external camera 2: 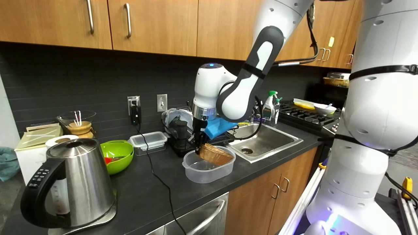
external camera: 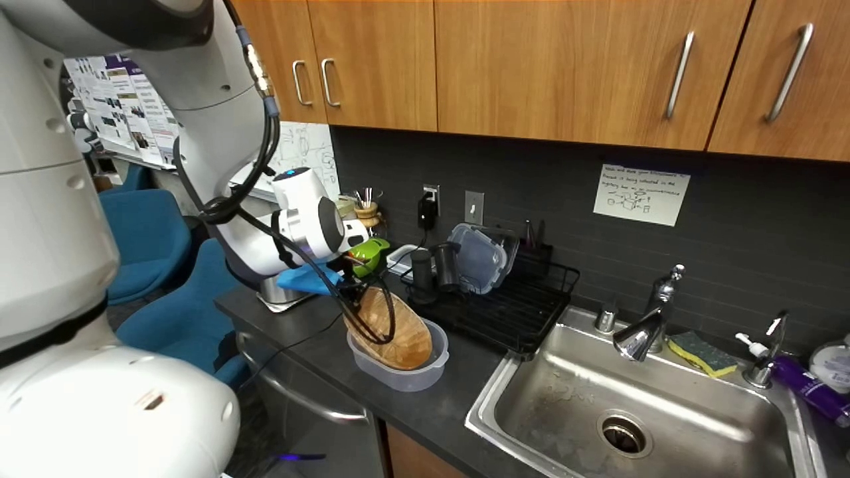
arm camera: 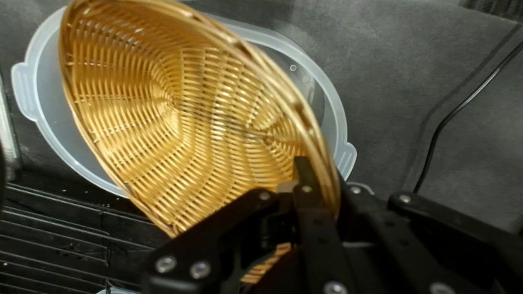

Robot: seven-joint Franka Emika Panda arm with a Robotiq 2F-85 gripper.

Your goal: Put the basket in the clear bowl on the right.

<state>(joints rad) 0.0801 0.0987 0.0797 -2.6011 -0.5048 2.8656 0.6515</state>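
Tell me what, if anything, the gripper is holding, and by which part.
The gripper holds the basket by its rim, one finger inside the wall and one outside.

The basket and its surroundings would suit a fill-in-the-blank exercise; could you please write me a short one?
1. The hand has one finger inside the basket and the other finger ____ it.
2. The clear bowl stands between the kettle and the steel ____.
3. The round bowl beside the kettle is coloured ____.

Missing words: outside; sink; green.
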